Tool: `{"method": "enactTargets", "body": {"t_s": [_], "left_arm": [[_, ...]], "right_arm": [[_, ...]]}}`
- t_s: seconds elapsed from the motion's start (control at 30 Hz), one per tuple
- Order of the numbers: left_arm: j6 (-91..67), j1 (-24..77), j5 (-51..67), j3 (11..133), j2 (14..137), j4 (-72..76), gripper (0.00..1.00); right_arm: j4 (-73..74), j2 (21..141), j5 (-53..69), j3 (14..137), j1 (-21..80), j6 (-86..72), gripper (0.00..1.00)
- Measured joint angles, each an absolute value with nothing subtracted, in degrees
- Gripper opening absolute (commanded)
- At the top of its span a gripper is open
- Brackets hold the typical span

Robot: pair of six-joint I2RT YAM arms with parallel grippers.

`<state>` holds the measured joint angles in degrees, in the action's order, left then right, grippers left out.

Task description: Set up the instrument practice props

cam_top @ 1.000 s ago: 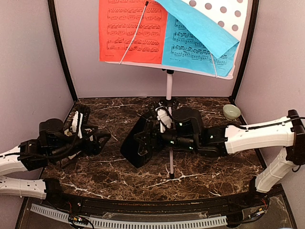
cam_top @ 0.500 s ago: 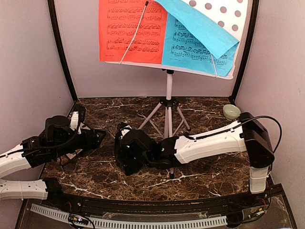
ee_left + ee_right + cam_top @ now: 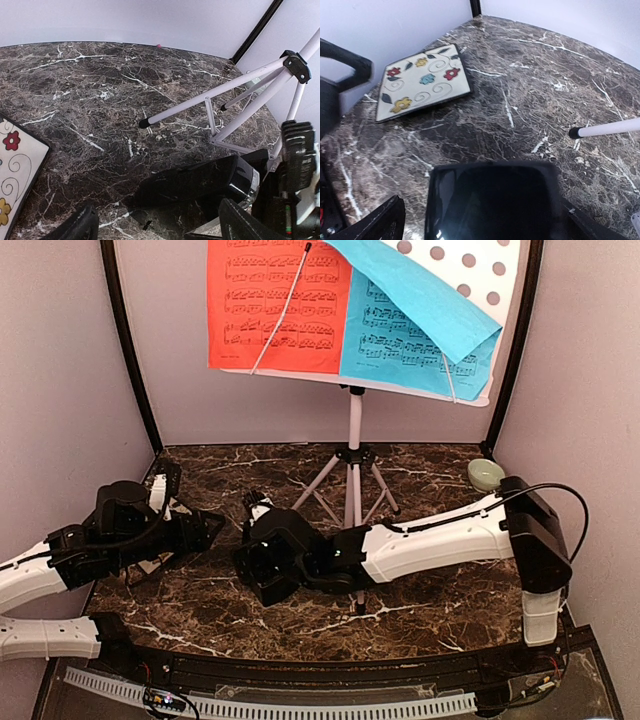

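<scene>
The white music stand (image 3: 353,430) stands at the back on tripod legs (image 3: 235,95). The red sheet (image 3: 275,305) and the blue sheet (image 3: 415,335) rest on it, and the blue sheet's top corner is folded over. My right gripper (image 3: 265,555) reaches across to left of centre, open at the black metronome (image 3: 256,575). The metronome lies tilted on its side, low over the marble (image 3: 200,182), and fills the lower middle of the right wrist view (image 3: 490,200). My left gripper (image 3: 205,528) is open and empty, just left of the metronome, its fingers (image 3: 75,227) spread.
The square floral tile (image 3: 422,80) lies at the left, partly under my left arm, and shows in the left wrist view (image 3: 12,180). A pale green bowl (image 3: 486,474) sits at the back right. A tripod leg tip (image 3: 576,132) is near the metronome. Walls enclose three sides.
My right arm has swung a little left, its gripper opening at the metronome. My left gripper has shifted slightly and stays open.
</scene>
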<state>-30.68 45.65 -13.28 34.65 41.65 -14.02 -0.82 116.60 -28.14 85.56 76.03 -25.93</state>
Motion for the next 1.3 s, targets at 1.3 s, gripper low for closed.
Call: {"method": "enactTargets", "body": {"t_s": [1.3], "left_arm": [[-32.2, 44.2, -7.6, 38.4, 42.2, -19.1, 0.84]], "right_arm": [[-20.7, 109.9, 3.9, 67.1, 74.6, -27.2, 1.0]]}}
